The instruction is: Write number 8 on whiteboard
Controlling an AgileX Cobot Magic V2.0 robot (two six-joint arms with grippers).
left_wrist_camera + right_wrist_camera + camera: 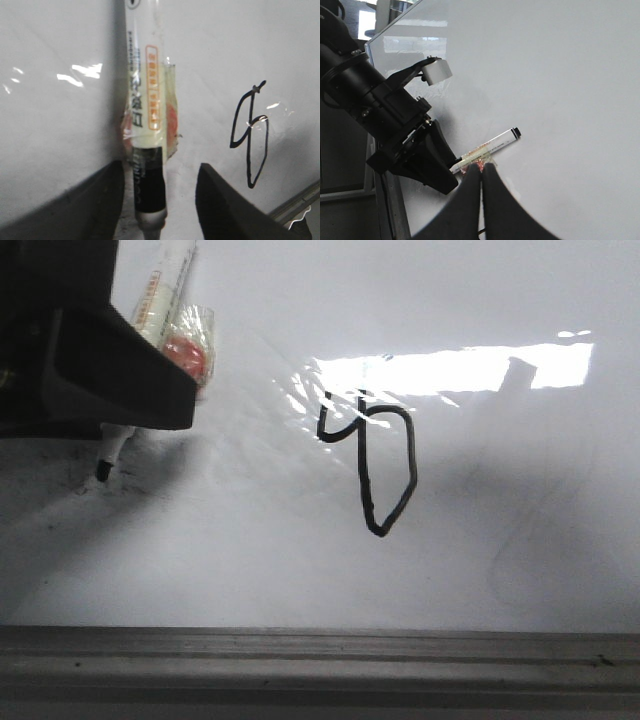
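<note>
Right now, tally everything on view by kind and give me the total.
Whiteboards: 1, the whiteboard
Markers: 1, the marker lying on the board between the left gripper's fingers
Drawn figures: 1, the number 8
Robot grippers: 2, left and the right gripper
Total: 5

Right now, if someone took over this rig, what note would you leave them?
Left gripper: open, fingers either side of the marker, not clamping it.
Right gripper: shut, empty.
Done: the number 8 is drawn in black mid-way across the whiteboard, as a hook joined to a pointed loop.
Left: it reads poorly as an 8, so probably redraw it or accept it as is.
</note>
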